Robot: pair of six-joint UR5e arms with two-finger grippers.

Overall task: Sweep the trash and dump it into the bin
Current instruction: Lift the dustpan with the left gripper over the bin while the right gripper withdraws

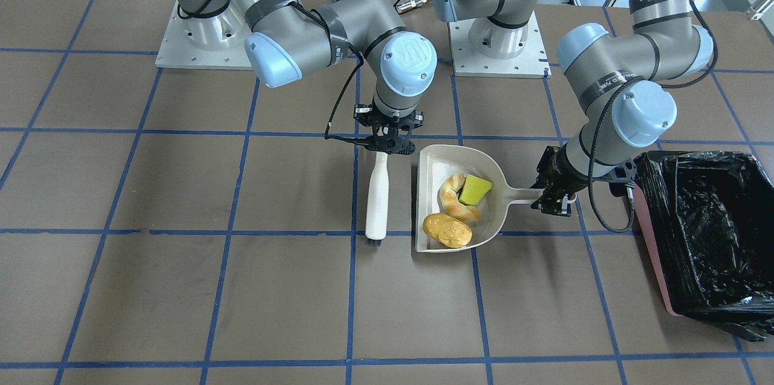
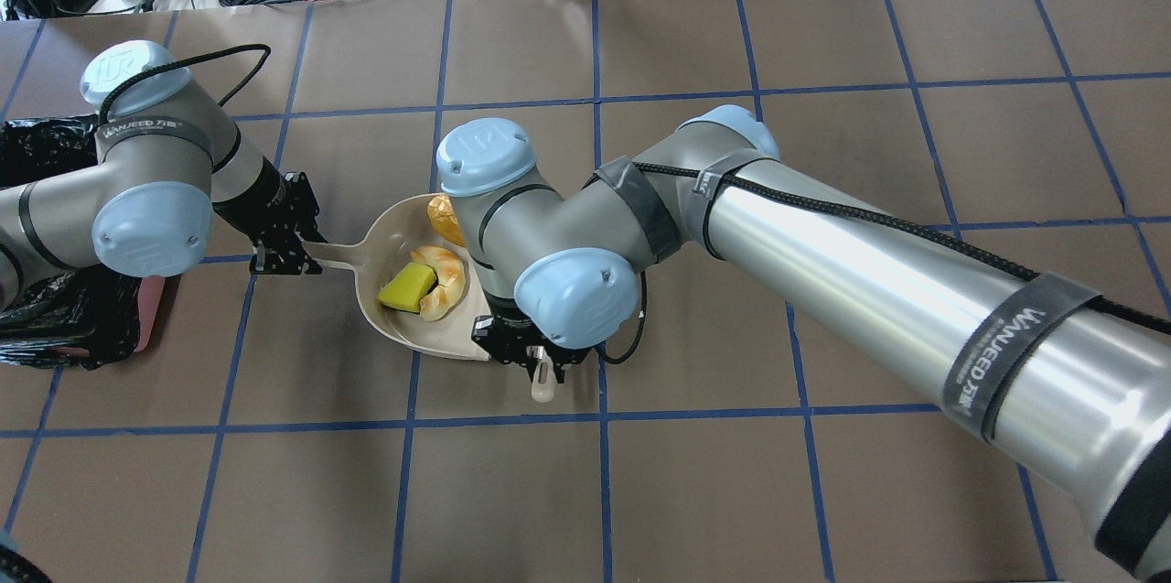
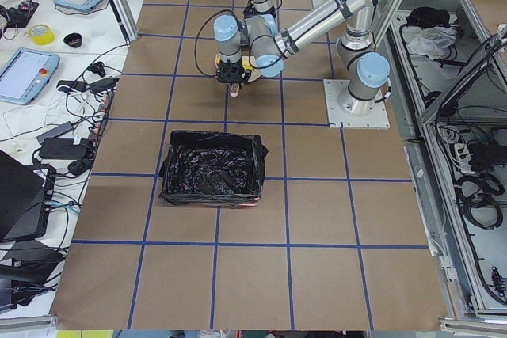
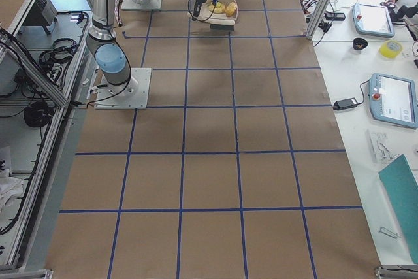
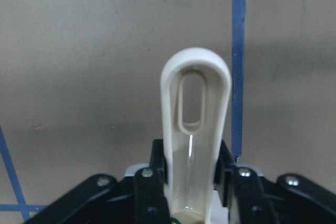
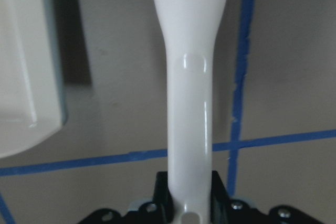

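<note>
Right gripper (image 1: pixel 384 148): fingers pressed against the upper end of the handle of a white brush (image 1: pixel 378 197), pinching it. The brush runs away from the robot, its dark bristle end low over the table (image 1: pixel 181 191), just beside the straight open edge of the dustpan (image 1: pixel 505 207) with a narrow gap between them.

Left gripper (image 1: pixel 553 197): fingers closed on the end of the dustpan's handle; the wrist view shows the slotted handle tip sticking out between the two fingers. The beige dustpan is held a little above the table between the two grippers.

Trash, all inside the dustpan: a golden-brown oval piece (image 1: pixel 447 230) near the open edge, a striped croissant piece (image 1: pixel 455 199) at the middle, and a yellow wedge (image 1: pixel 474 190) touching the croissant on the handle side.

Bin (image 1: pixel 652 261): pink-sided, lined with a black bag, standing on the table near the left gripper, on the far side from the dustpan.
</note>
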